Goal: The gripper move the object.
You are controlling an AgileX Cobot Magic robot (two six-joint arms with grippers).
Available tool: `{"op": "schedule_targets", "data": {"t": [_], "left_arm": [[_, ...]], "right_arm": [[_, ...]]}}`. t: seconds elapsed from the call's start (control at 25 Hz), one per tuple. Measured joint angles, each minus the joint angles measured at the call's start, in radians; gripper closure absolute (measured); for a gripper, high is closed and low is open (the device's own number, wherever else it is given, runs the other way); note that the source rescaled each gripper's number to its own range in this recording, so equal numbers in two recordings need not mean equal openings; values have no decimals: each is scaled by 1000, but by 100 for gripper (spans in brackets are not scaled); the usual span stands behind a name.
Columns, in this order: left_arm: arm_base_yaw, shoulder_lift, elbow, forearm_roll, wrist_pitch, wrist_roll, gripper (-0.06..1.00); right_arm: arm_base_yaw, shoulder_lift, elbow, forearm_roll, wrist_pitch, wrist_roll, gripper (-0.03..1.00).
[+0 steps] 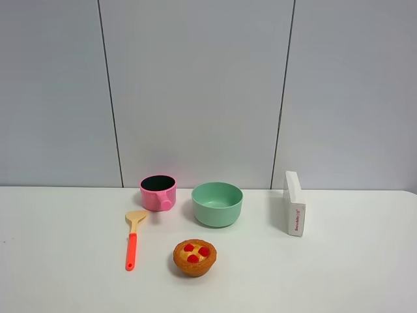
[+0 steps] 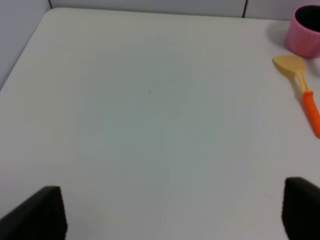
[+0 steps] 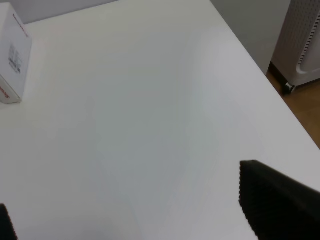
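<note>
The pink toy saucepan (image 1: 158, 191) stands upright on the white table (image 1: 65, 261), left of centre near the back wall, its short handle pointing toward the front. Its dark inside is empty. It also shows at the edge of the left wrist view (image 2: 305, 31). Neither arm appears in the exterior high view. My left gripper (image 2: 172, 200) is open and empty over bare table, well apart from the saucepan. My right gripper (image 3: 125, 192) is open and empty over bare table near the table's right side.
A mint-green bowl (image 1: 217, 203) stands right of the saucepan. A wooden spatula with an orange handle (image 1: 133, 239) lies in front of the saucepan, and an egg tart (image 1: 194, 257) near the front. A white box (image 1: 294, 203) stands right. A white appliance (image 3: 305, 40) stands beyond the table's edge.
</note>
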Motion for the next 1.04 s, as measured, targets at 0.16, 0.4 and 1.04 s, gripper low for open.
{"op": "schedule_targets", "data": {"t": [0.16, 0.4, 1.04], "left_arm": [[0, 0, 0, 0, 0, 0, -6], [0, 0, 0, 0, 0, 0, -6], [0, 0, 0, 0, 0, 0, -6]], "right_arm": [[0, 0, 0, 0, 0, 0, -3], [0, 0, 0, 0, 0, 0, -3], [0, 0, 0, 0, 0, 0, -3]]}}
